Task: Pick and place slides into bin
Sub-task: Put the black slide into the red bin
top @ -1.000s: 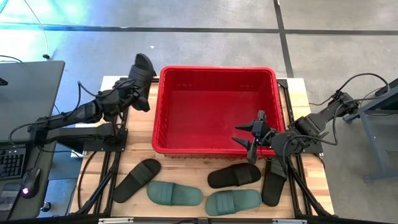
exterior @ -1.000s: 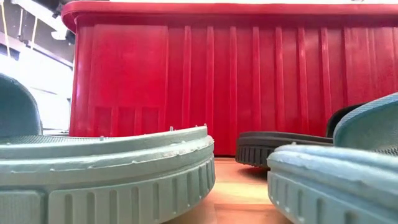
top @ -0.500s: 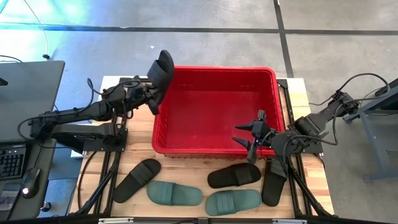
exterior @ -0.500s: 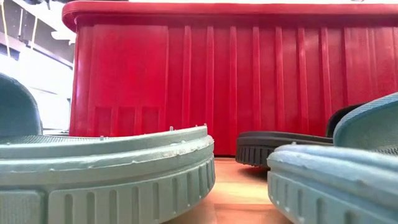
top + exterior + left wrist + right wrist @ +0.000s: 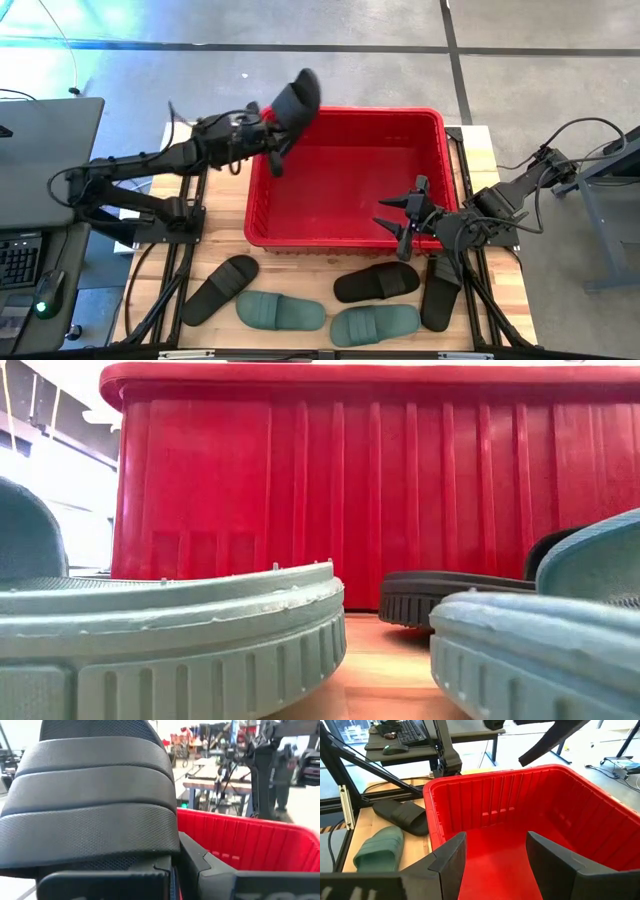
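Observation:
My left gripper is shut on a black slide, held over the far left corner of the red bin. The slide's wide ribbed strap fills the left half of the left wrist view. My right gripper is open and empty, hovering inside the bin near its near right wall, with the bin floor between its fingers. Two black slides, another black one and two green slides lie flat on the table in front of the bin. My left gripper holds the black slide by the end nearest the arm; the strap hides the exact place of contact in the wrist view. The fingers come about level from the table's left. The slide is lifted clear and sticks up and away from the gripper, tilted over the bin's rim.
The bin's ribbed near wall fills the low view behind the green slides and a black one. A desk with a keyboard and mouse stands to the table's left.
My left gripper has carried the black slide toward the table's right, from beside the bin's far left corner to over its rim, and the slide has tipped farther over the bin.

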